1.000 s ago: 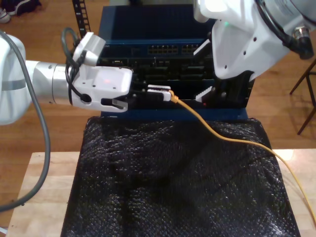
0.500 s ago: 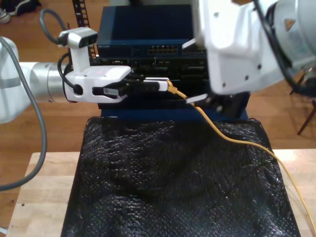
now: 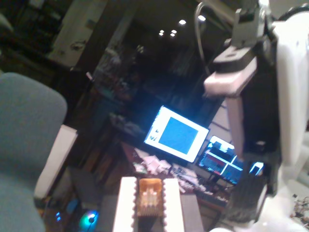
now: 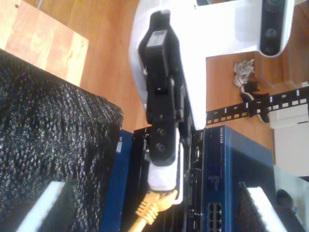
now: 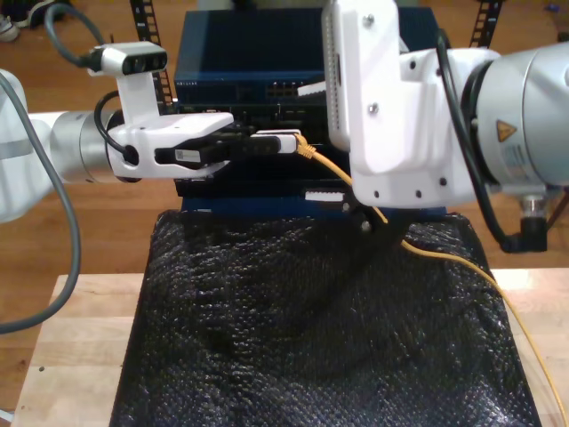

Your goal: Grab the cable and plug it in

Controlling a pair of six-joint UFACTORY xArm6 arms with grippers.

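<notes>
Bench: black mat (image 5: 320, 356), blue switch (image 5: 258, 53) behind.
My first gripper (image 5: 283, 142): clamps the cable (image 5: 427, 253) plug, ready for a port.
My second gripper (image 5: 333, 197): jaws spread, holding nothing.

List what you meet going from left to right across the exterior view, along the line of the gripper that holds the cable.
Grey arm link → depth camera on the wrist → my first gripper → yellow cable end → white body of the other arm → its grey joint with a warning sticker.
</notes>
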